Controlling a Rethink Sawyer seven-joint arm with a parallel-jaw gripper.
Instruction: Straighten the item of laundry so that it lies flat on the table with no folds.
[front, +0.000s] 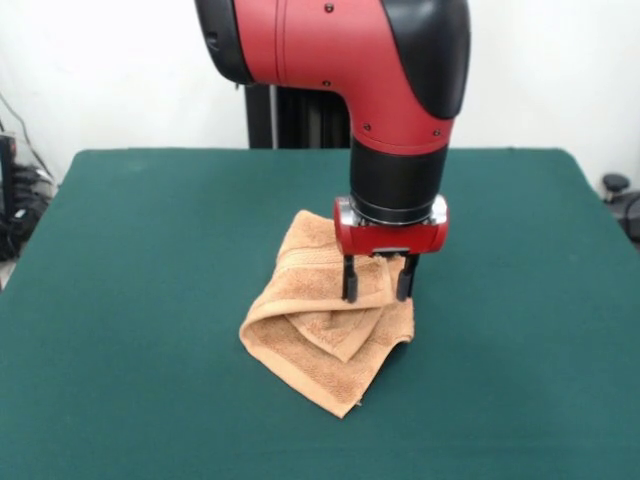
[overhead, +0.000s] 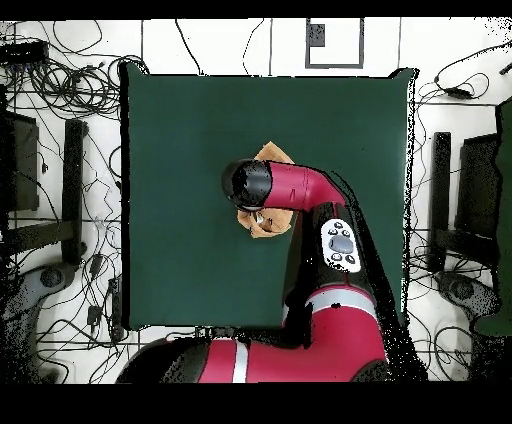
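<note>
The light orange-tan towel (front: 325, 330) lies crumpled and folded over itself near the middle of the dark green table (front: 150, 300). One flap is doubled over into a triangular fold at its centre. My gripper (front: 378, 290) hangs straight down over the towel's right part, its two black fingers (front: 350, 280) spread open with the tips at the cloth's surface. Nothing is held between them. In the overhead view the arm covers most of the towel (overhead: 270, 155); only its edges show around the arm's wrist, and the gripper itself is hidden.
The table (overhead: 180, 250) is far larger than the towel, with green cloth on all sides of it. Cables and stands (overhead: 60, 200) lie on the floor around the table. The robot's pedestal (front: 300, 120) stands at the far edge.
</note>
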